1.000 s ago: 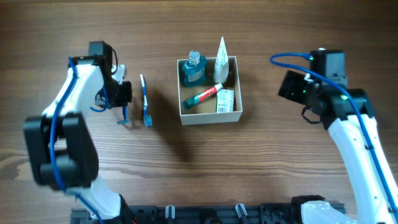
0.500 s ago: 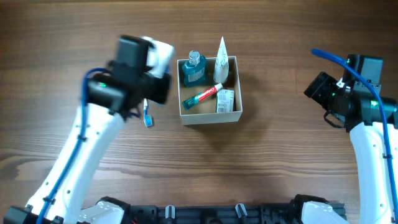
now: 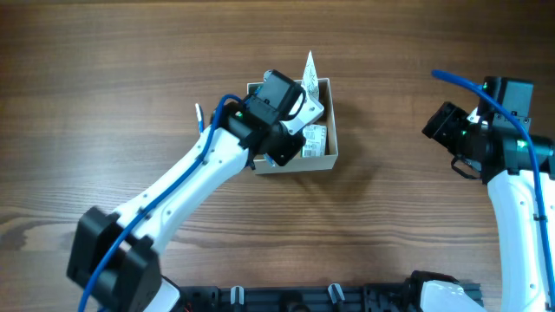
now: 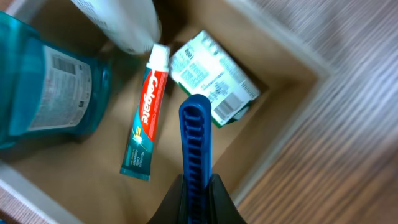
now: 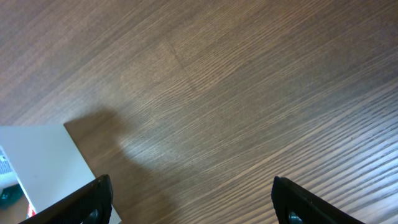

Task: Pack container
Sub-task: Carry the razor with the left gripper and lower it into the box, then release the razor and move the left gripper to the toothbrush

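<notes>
My left pincer point(image 4: 198, 198) is clamped on the lower end of a blue ribbed handle point(image 4: 196, 143). I take it for a razor, though its head is out of sight. It hangs over the container point(image 3: 316, 163), which sits far of centre on the desk point(image 3: 416, 243), with my left arm reaching across its left and near sides.

Inside, the teal mouthwash bottle point(image 4: 43, 87) lies along one wall, the toothpaste point(image 4: 146, 118) lies next to it, and the white-green packet point(image 4: 214, 84) is tucked into a corner. A white tube point(image 4: 124, 22) leans up over the far rim. The handle points across the bare tan floor between the toothpaste and the wall, and its tip is over the packet's edge.

To do this well, I would bring the handle parallel to the toothpaste so that it drops into that bare strip and does not bridge the packet. I would go low enough that the tip is inside the walls before I let go, and keep clear of the leaning tube. If I release high or on a slant, the handle could land propped on a wall or bounce out.

My right pincer point(image 5: 196, 202) is spread wide and holds nothing. It is over bare desk well to the right of the container and need not move.
</notes>
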Robot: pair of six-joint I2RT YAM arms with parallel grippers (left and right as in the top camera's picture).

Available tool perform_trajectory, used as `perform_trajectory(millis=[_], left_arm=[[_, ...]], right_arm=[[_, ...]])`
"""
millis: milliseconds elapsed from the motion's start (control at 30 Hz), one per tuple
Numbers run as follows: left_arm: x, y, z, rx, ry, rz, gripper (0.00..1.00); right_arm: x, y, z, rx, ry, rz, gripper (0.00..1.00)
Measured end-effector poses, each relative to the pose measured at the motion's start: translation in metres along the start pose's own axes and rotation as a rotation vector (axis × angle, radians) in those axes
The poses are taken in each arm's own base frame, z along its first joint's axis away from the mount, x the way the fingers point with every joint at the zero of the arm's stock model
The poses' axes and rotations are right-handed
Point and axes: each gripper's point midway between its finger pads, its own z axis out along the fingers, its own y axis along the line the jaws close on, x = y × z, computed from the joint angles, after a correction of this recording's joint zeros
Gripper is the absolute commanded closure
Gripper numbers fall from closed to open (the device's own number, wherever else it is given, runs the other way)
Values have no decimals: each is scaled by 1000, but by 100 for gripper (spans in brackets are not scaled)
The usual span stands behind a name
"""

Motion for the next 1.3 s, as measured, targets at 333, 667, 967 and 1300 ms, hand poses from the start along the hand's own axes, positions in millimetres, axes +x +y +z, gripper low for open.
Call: perform_trajectory(millis=[333, 667, 967, 1300], left_arm=[[1, 13, 6, -69, 17, 79, 96], [0, 16, 6, -83, 21, 268, 95], [-5, 16, 6, -89, 6, 333, 48], [-9, 23, -2, -134, -10, 287, 24]], right_arm=[[0, 0, 0, 0, 1, -16, 17], [0, 0, 0, 1, 1, -19, 17], [0, 0, 0, 1, 2, -19, 17], [0, 0, 0, 1, 2, -19, 17]])
